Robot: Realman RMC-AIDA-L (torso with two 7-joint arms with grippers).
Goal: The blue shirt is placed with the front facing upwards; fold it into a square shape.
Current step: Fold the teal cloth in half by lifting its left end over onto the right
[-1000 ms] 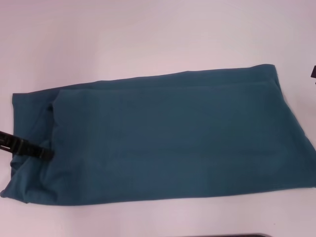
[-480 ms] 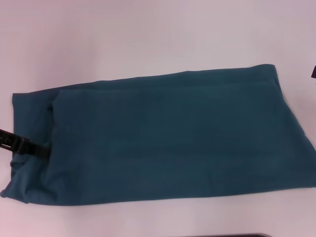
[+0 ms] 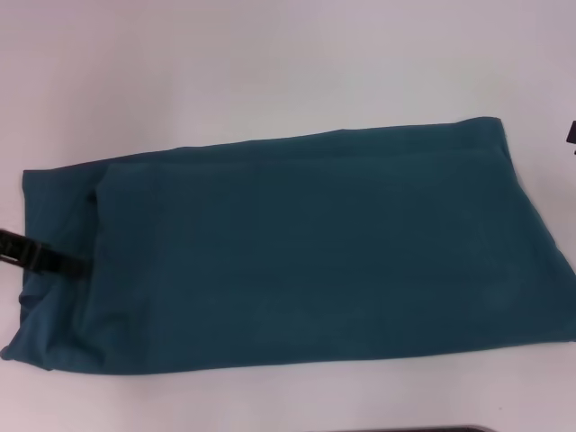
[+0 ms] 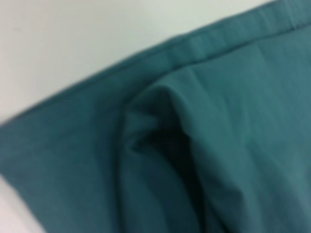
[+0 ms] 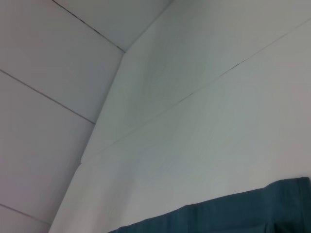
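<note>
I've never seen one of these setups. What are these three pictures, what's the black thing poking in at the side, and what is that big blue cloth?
A two-armed robot is folding laundry. The widest picture comes from a camera on its head, looking down at a white table. The cloth is the blue shirt, already folded into a long band. The black thing is the left gripper, the robot's hand, resting at the shirt's left end; whether it pinches the fabric can't be seen. The right gripper barely shows at the right edge, off the shirt. The other two pictures come from cameras on the wrists: the left shows fabric folds close up, the right mostly table and a shirt edge.
</note>
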